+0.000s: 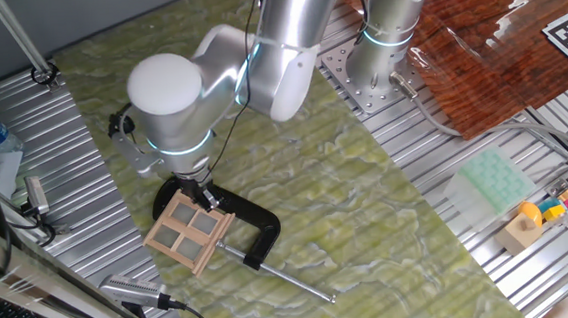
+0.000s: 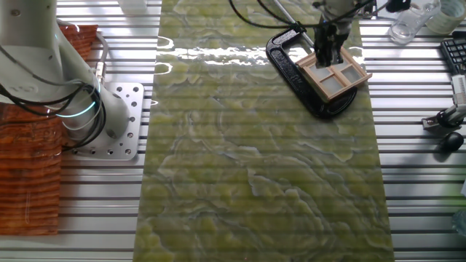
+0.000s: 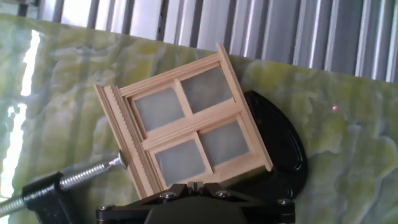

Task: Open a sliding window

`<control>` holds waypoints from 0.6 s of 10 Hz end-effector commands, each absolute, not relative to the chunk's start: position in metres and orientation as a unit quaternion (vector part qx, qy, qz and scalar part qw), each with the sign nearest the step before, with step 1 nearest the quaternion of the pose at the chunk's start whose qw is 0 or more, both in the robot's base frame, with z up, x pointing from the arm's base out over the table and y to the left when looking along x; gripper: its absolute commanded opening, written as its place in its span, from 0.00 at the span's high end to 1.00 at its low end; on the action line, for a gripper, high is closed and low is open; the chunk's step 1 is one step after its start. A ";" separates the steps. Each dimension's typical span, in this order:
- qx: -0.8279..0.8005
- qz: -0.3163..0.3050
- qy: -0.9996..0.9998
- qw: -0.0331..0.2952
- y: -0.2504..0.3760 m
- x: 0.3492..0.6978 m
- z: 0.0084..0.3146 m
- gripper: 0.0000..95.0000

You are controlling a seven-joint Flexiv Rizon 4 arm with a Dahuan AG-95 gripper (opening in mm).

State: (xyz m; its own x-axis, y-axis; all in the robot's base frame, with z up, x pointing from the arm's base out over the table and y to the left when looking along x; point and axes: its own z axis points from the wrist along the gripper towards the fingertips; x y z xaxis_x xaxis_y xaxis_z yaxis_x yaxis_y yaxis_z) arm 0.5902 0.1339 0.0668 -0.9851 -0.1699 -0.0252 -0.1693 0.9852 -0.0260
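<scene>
While the tool [image 1: 197, 193] hangs right over the window's edge, can't tell if it's pinching, little wooden window [image 3: 186, 127] lying tilted on the black clamp [image 1: 253, 217], green marbled table [image 2: 262, 167] underneath

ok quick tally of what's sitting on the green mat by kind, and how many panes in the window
sliding window: 1
black C-clamp: 1
panes in the window: 4
total things on the green mat: 2
</scene>
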 end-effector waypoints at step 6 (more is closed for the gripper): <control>-0.090 -0.015 0.996 0.015 0.136 0.598 0.055 1.00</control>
State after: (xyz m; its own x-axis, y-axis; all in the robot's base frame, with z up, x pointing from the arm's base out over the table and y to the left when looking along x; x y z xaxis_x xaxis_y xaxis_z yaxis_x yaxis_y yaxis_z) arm 0.5992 0.1363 0.0535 -0.9827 -0.1832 -0.0256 -0.1825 0.9828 -0.0296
